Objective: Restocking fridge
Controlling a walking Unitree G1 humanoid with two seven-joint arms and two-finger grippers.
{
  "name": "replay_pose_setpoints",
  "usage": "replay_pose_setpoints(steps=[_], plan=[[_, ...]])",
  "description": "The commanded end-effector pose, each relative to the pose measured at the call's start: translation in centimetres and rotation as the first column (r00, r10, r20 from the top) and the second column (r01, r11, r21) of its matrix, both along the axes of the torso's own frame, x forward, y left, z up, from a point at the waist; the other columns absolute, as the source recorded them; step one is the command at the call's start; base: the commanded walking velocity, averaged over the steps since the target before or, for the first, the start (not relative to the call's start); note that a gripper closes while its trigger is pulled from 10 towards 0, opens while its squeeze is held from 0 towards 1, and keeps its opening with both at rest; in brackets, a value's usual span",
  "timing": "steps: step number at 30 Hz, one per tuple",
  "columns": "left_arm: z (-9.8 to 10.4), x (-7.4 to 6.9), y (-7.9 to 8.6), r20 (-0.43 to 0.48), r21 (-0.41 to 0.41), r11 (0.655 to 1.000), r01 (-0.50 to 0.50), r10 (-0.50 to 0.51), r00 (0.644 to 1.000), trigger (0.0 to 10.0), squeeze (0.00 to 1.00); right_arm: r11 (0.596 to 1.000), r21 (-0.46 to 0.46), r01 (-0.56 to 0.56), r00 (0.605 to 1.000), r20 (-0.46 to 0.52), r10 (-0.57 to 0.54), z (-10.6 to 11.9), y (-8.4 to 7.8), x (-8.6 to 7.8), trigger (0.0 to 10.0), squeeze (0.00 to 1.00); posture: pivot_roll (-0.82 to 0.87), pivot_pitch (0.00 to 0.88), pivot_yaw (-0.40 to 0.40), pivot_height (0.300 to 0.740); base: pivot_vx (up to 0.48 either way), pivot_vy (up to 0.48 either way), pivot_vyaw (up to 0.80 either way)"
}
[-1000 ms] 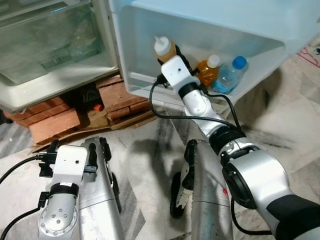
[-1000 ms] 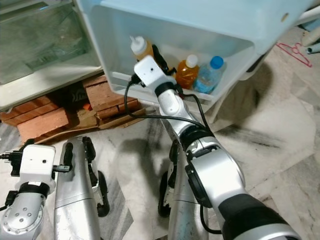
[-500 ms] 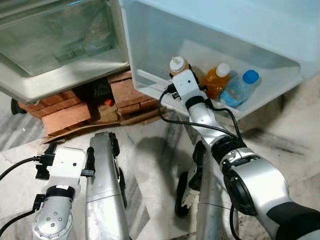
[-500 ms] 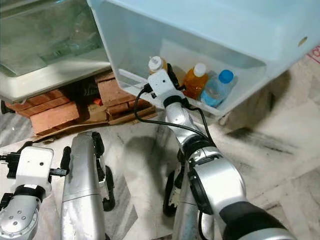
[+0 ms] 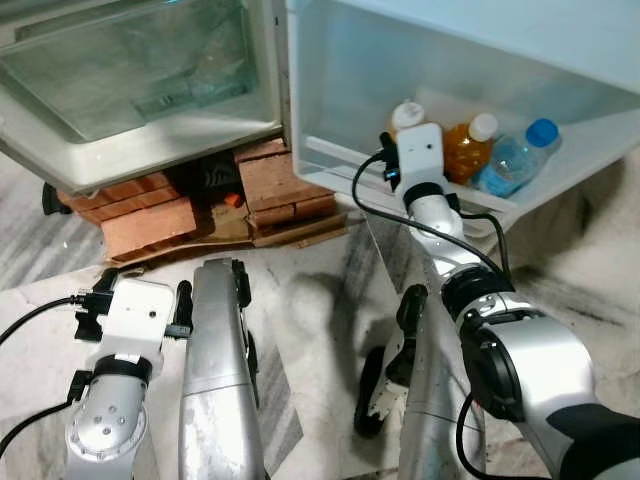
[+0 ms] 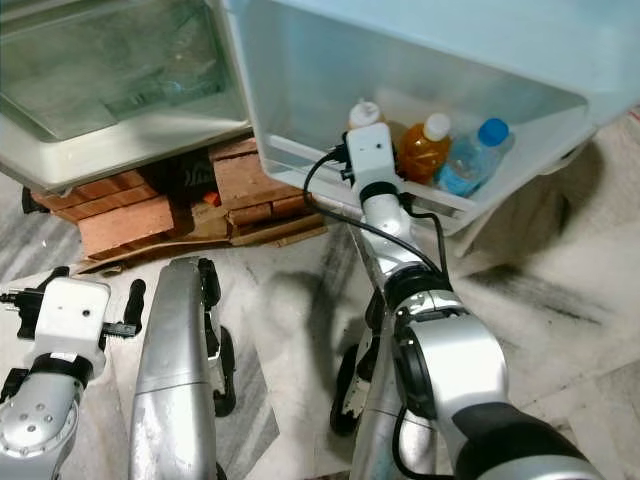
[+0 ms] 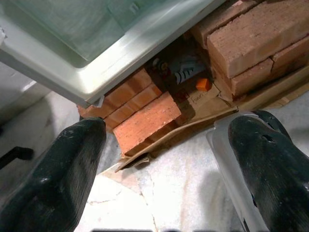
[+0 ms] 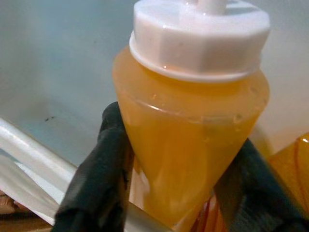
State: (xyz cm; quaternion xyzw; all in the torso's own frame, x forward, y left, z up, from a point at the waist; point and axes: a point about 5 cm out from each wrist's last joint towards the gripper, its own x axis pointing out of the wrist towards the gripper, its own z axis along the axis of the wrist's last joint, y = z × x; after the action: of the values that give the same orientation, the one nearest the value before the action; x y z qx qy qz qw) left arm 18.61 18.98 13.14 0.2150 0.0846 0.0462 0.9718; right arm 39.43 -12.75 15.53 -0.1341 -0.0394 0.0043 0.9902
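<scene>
Fridge point(image 5: 130, 90): open, its glass shelf beside the door shelf, resting on bricks point(image 5: 170, 215) above the marble floor point(image 5: 310, 300).
Door shelf point(image 5: 520, 195): pale tray on the fridge door, carrying three bottles in a row.
Right gripper point(image 8: 169, 193): reaches into the door shelf, its black fingers point(image 8: 96, 174) clenched on either side of the squeeze bottle.
Left gripper point(image 7: 164, 159): low by the robot's side, well apart from the door shelf, fingers spread wide, grasping nothing, facing the bricks.
Squeeze bottle point(image 5: 404, 117): orange liquid, white cap, upright in the door shelf at the end nearest the fridge.
Juice bottle point(image 5: 468, 148): amber, white cap, beside the squeeze bottle.
Water bottle point(image 5: 512, 160): clear, blue cap, beyond the juice bottle.
</scene>
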Motion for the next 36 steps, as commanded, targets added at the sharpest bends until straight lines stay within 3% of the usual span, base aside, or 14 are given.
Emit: replay_pose_setpoints(steps=[1, 19, 24, 26, 33, 36], plan=[[-0.8, -0.3, 0.3, -0.05, 0.006, 1.0, -0.006, 0.006, 0.999, 10.0, 0.0, 0.996, -0.011, 0.094, 0.974, -0.207, -0.094, -4.7, -2.3, -1.5, 10.0, 1.0, 0.28, 0.409, -0.016, 0.487, 0.0, 0.0, 0.0], [-1.3, 2.1, 0.0, -0.036, 0.0, 1.0, 0.019, -0.019, 0.999, 10.0, 0.0, 0.987, -0.017, 0.163, 0.972, -0.166, -0.163, -2.1, -4.0, -0.3, 10.0, 1.0, 0.26, 0.34, -0.013, 0.487, 0.0, 0.0, 0.0], [-1.4, 3.0, -0.1, -0.02, -0.004, 1.0, 0.026, -0.026, 0.999, 10.0, 0.0, 0.991, 0.013, 0.134, 0.987, -0.086, -0.133, 0.1, -3.8, 0.5, 10.0, 1.0, 0.25, 0.308, -0.013, 0.487, 0.0, 0.0, 0.0], [-1.4, 3.8, -0.2, -0.005, -0.006, 1.0, 0.027, -0.027, 1.0, 10.0, 0.0, 0.996, 0.029, 0.087, 0.996, -0.012, -0.086, 2.2, -3.4, 1.1, 10.0, 1.0, 0.24, 0.282, -0.012, 0.487, 0.0, 0.0, 0.0], [-1.5, 6.1, -0.9, 0.034, -0.025, 0.998, 0.06, -0.059, 0.998, 10.0, 0.0, 1.0, 0.018, 0.025, 0.991, 0.132, -0.027, 6.5, -3.1, 1.9, 10.0, 1.0, 0.18, 0.209, 0.002, 0.487, 0.0, 0.0, 0.0], [-1.5, 6.6, -1.2, 0.038, -0.026, 0.997, 0.07, -0.069, 0.997, 10.0, 0.0, 1.0, 0.014, 0.003, 0.99, 0.144, -0.005, 6.8, -3.0, 1.9, 10.0, 1.0, 0.17, 0.194, 0.006, 0.487, 0.0, 0.0, 0.0]])
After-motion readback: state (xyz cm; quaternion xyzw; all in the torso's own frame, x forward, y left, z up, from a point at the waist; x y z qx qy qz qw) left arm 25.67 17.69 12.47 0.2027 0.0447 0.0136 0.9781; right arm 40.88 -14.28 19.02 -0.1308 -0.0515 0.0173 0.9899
